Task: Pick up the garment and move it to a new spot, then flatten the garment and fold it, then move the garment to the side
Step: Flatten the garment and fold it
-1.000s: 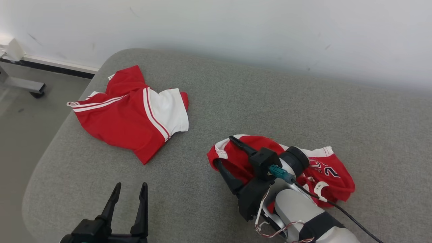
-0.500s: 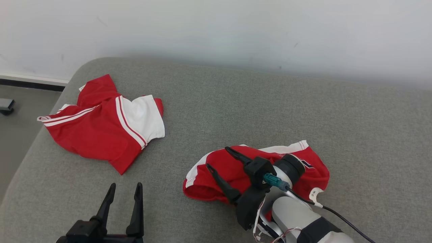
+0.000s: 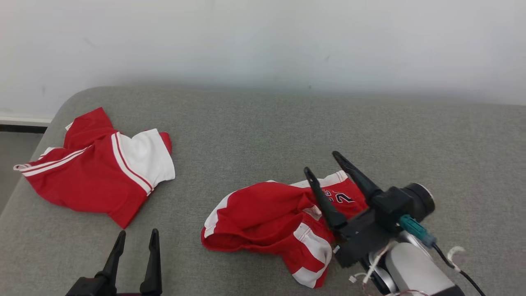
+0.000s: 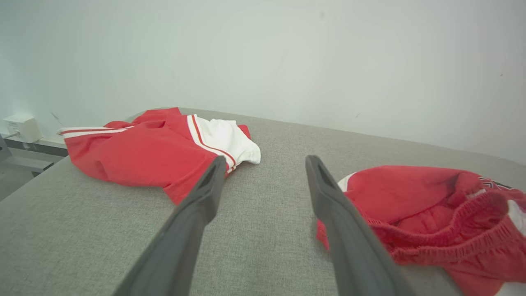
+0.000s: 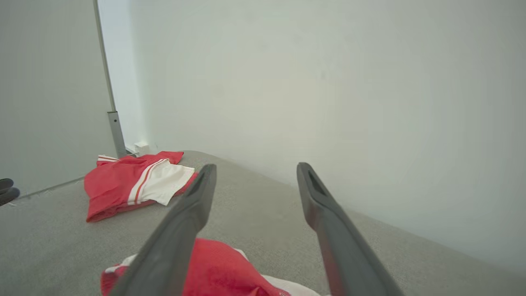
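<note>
The garment (image 3: 263, 213) is a crumpled red piece with white trim and a dark number, lying on the grey cushioned surface (image 3: 254, 131) at the near middle. It also lies low right in the left wrist view (image 4: 411, 193) and under the fingers in the right wrist view (image 5: 222, 267). My right gripper (image 3: 320, 162) (image 5: 257, 165) hovers open over the garment's right end, holding nothing. My left gripper (image 3: 138, 231) (image 4: 266, 158) stands open at the near left, apart from the cloth and empty.
A second red and white garment (image 3: 94, 172) (image 4: 156, 148) (image 5: 131, 185) lies at the far left of the surface, near its rounded left edge. A pale wall (image 3: 263, 41) runs along the back. Bare grey fabric spans the right and back.
The head camera has swung right, so everything sits further left. My right gripper has lifted off the garment and drawn back to the right, leaving it lying uncovered in a new crumpled shape.
</note>
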